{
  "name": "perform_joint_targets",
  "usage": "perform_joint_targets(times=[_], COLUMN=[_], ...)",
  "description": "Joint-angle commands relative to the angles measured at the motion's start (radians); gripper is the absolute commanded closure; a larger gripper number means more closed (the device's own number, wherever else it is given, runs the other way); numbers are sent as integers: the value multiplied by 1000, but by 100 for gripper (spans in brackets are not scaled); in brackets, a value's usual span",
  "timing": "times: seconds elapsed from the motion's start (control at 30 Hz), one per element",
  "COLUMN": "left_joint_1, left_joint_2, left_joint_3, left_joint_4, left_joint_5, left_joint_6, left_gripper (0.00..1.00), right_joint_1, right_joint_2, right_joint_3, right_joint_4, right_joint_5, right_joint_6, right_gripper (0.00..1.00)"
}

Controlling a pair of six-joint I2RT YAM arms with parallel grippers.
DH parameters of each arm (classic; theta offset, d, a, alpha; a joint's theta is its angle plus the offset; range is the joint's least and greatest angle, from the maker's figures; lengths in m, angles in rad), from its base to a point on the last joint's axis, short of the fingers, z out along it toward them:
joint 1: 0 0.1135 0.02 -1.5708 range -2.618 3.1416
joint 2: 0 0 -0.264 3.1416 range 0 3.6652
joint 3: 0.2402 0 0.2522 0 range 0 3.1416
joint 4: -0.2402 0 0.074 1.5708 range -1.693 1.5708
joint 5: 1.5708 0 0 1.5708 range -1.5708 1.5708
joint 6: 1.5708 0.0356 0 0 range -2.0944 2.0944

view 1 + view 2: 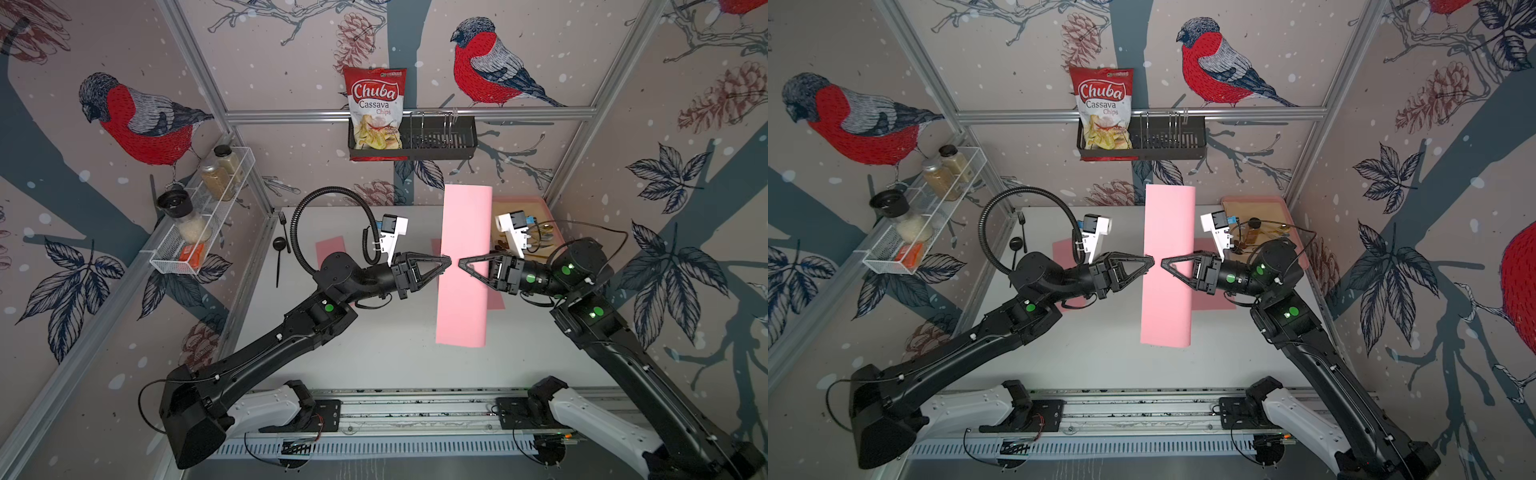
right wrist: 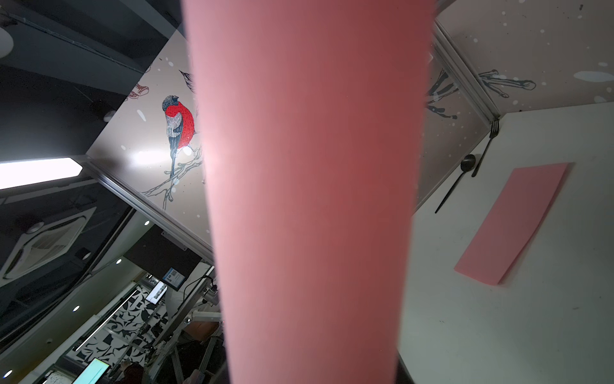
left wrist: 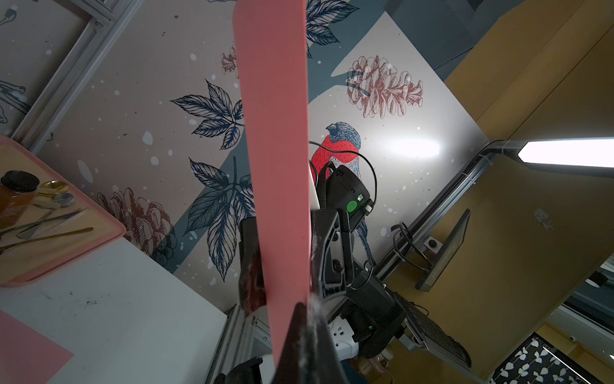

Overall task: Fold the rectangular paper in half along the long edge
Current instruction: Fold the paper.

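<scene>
White tabletop (image 1: pixel 374 365), bird-print walls. Your left gripper (image 1: pixel 445 262), pinched shut at 9 o'clock, holds the pink paper (image 1: pixel 465 224) aloft at centre, probably so its halves curl together. Your right gripper (image 1: pixel 462 262) straddles it from 3 o'clock, fingers (image 3: pixel 252 272) apart; grip unclear. Spare pink sheets (image 1: pixel 330 249) lie below, and a tray (image 1: pixel 519 200) sits at 1 o'clock.

My left pincer (image 1: pixel 448 262) is matt black plastic; the pink paper (image 1: pixel 463 291) looks smooth and matt; the white tabletop (image 1: pixel 374 357) is faintly scuffed.
</scene>
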Motion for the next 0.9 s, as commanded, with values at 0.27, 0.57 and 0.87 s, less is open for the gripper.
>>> perform_joint_targets(times=[0.27,0.57,0.87], left_joint_1=[0,0,1], left_joint_2=[13,13,14], left_joint_3=[-16,-15,-9], left_joint_4=[82,88,75], left_joint_5=[6,11,6], left_joint_6=[-21,-24,-20], left_gripper=[84,91,78], right_joint_1=[0,2,2], right_joint_2=[-11,-13,-12], right_joint_3=[-15,-19,-16], right_joint_4=[58,78,55], right_joint_5=[20,23,30], right_joint_6=[14,26,11], right_gripper=[61,61,63])
